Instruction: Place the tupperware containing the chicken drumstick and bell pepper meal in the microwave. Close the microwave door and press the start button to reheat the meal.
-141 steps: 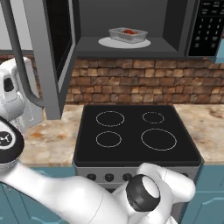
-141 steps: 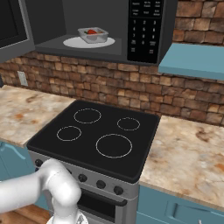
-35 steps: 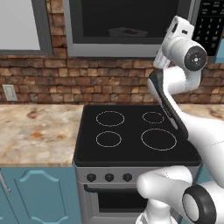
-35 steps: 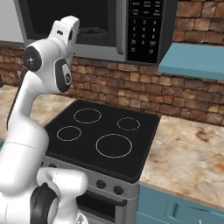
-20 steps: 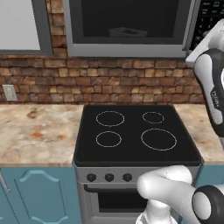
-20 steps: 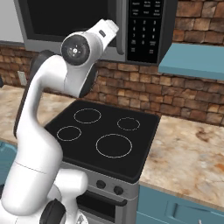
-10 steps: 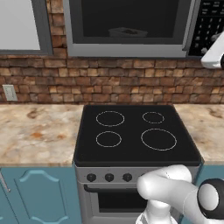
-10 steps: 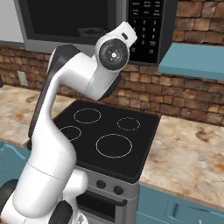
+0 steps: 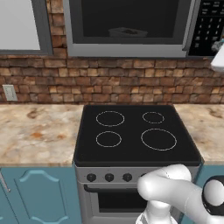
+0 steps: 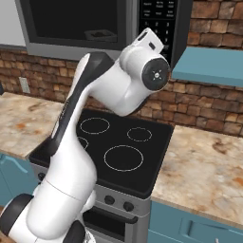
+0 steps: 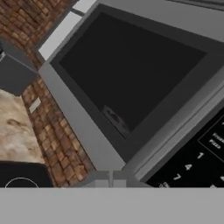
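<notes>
- Microwave hangs on the brick wall directly above the black stove; its gray body spans the top of both base views.
- Microwave door, shut flush against the microwave's front, covers the cavity with its dark window; the curved gray bar handle runs down the door's right edge, just beside the keypad.
- Black stove sits below the microwave, four white burner rings on its glass top and a row of dark knobs along its front edge.
- Speckled stone tabletop stretches to either side of the stove, beneath the microwave, with teal cabinet fronts under it.
- White robot arm rises in front of the stove in the right base view and bends up toward the microwave's right end.
- Black keypad panel fills the microwave's right end; white digits show on it in the hand view.
- Tupperware shows dimly through the door window, inside the microwave near the middle; its contents cannot be made out.
- Tool is pressed shut with nothing between its tips, which sit side by side at the microwave's lower front edge, below the seam between door and keypad.
</notes>
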Controlling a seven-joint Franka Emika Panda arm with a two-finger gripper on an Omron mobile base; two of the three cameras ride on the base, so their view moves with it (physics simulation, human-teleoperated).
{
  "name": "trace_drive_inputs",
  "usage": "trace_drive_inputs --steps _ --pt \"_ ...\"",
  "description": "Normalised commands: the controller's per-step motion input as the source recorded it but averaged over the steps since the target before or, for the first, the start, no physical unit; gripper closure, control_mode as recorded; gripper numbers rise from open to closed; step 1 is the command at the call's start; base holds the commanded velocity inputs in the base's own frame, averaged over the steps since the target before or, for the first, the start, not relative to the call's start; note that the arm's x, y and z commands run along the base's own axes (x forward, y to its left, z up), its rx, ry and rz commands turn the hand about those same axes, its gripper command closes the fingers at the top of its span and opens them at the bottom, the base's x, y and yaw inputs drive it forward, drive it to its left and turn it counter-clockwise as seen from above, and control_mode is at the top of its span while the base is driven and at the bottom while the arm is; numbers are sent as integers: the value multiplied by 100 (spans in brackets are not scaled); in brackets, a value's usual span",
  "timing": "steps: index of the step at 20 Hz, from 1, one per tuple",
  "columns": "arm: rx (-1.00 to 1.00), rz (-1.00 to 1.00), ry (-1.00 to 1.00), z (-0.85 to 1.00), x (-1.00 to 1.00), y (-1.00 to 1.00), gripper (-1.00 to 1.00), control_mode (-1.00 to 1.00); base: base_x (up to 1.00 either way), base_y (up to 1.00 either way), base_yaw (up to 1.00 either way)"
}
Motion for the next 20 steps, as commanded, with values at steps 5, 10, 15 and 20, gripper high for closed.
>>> trace_drive_inputs --steps 5,10,15,20 --pt "0 3 -15 -32 4 -12 100 -100 0 0 0" --pt "0 0 -9 -21 22 0 100 -100 0 0 0" --pt "0 0 -7 -10 27 0 100 -100 0 0 0" --pt "0 0 -3 0 24 -11 100 -100 0 0 0"
